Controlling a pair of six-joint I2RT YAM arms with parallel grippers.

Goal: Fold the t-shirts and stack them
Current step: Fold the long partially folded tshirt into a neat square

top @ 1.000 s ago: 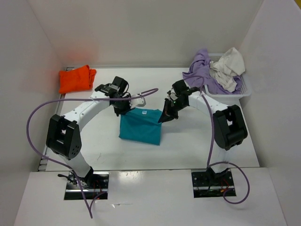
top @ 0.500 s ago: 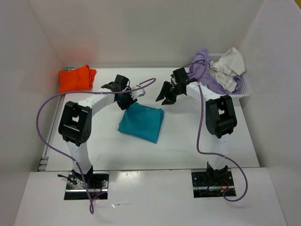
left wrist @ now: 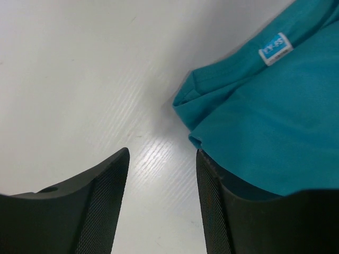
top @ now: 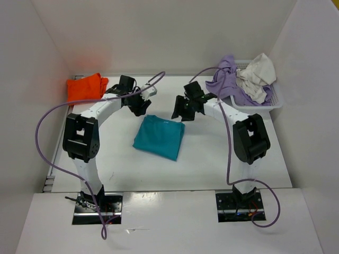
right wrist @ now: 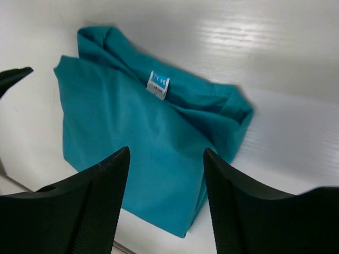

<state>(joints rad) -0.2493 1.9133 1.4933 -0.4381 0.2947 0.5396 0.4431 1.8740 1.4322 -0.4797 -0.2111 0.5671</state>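
Observation:
A folded teal-blue t-shirt (top: pixel 159 136) lies flat in the middle of the table, its white neck label (right wrist: pixel 158 84) facing up. My left gripper (top: pixel 139 106) hovers open just off the shirt's far left corner (left wrist: pixel 185 100), nothing between its fingers. My right gripper (top: pixel 183 111) is open too, raised behind the shirt's far right corner and looking down on the teal-blue t-shirt (right wrist: pixel 132 137). A folded orange t-shirt (top: pixel 85 88) sits at the back left. The lavender t-shirt (top: pixel 226 79) and the off-white t-shirt (top: pixel 257 75) are bundled in the basket.
The white mesh basket (top: pixel 276 99) stands at the back right against the wall. White walls close the table on three sides. Purple cables (top: pixel 45 124) loop from both arms.
Both grippers opened and let go of the teal-blue shirt, which dropped flat onto the table. Both arms then drew back toward the far side.

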